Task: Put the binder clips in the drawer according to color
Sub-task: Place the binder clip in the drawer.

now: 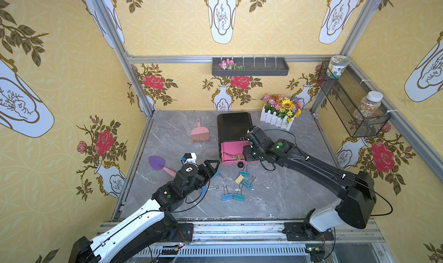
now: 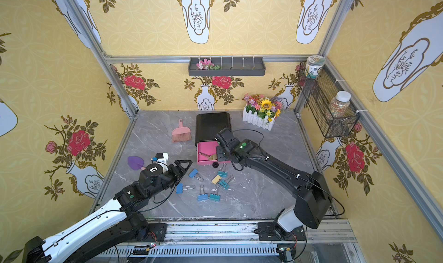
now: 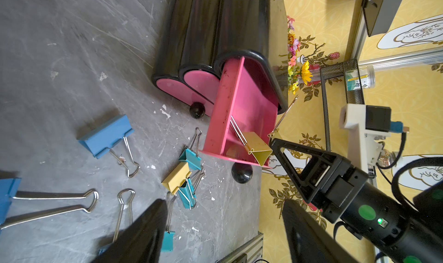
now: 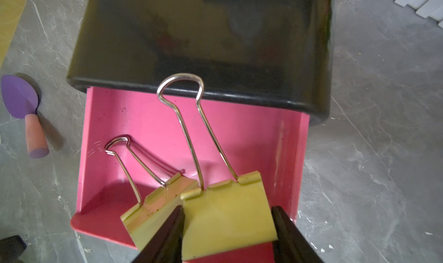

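- The right end effector (image 4: 227, 210) is clenched on a gold binder clip (image 4: 227, 223), with one of its fingers (image 4: 167, 235) against each side of the clip body.
- The held clip hangs over the open pink drawer (image 4: 143, 120). Its wire handle points away from the fingertips toward the edge of the black cabinet (image 4: 203, 34).
- A second gold clip (image 4: 148, 216) lies inside the drawer, just beside the held clip and partly under one finger. I cannot tell whether the two clips touch.
- The left end effector (image 3: 224, 213) is released: its fingers are spread with nothing between them, high over the counter (image 1: 275, 197).
- Seven clips lie on the counter, between the two end effectors.
- A near blue clip (image 2: 193, 173) lies just beside the left fingertips, and a low blue clip (image 2: 179, 188) lies just beside the same end effector, nearer its wrist.
- An outer blue clip (image 2: 202, 197) and an outer teal clip (image 2: 214, 197) lie side by side, farther ahead of the left end effector.
- A loose gold clip (image 2: 216, 179) lies in a cluster with an upper teal clip (image 2: 223, 173) and a lower teal clip (image 2: 224, 184), touching them. The cluster sits near the drawer front, below the right end effector.
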